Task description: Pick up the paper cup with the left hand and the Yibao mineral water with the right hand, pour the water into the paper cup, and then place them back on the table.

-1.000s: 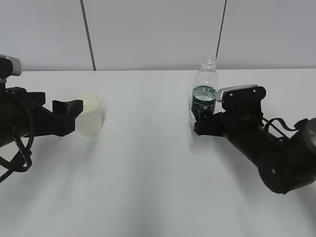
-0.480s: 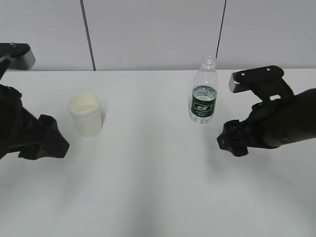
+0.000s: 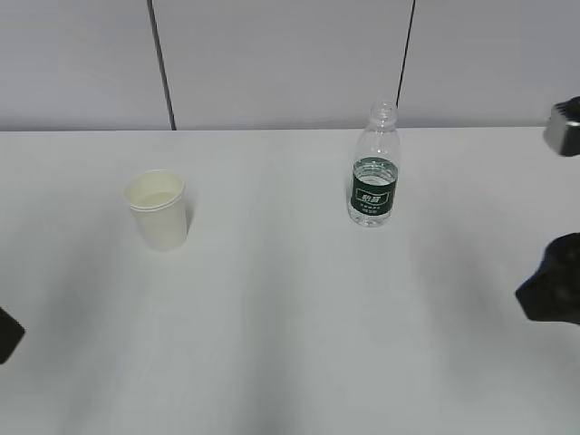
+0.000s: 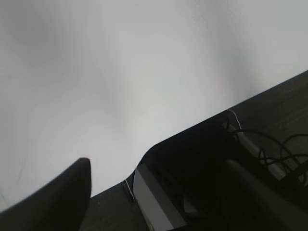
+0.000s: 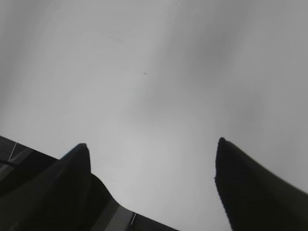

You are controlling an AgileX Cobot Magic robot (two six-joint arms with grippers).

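The paper cup (image 3: 159,210) stands upright on the white table (image 3: 290,326), left of the middle. The Yibao mineral water (image 3: 373,168) stands upright at the back right, capless, with water up to the top of its green label. Both arms are far from them. Only a dark tip of the left hand (image 3: 5,333) shows at the left edge, and part of the right hand (image 3: 553,290) at the right edge. In the wrist views the left gripper (image 4: 154,192) and the right gripper (image 5: 151,142) are open and empty over bare table (image 5: 154,72).
The left wrist view shows the table's front edge (image 4: 192,130), with a dark floor, a grey frame part (image 4: 154,202) and cables (image 4: 274,154) below it. A grey wall with two dark vertical seams stands behind the table.
Both arms have drawn back from the cup and the bottle towards the near outer edges of the exterior view. The cup and the bottle stay where they stood.
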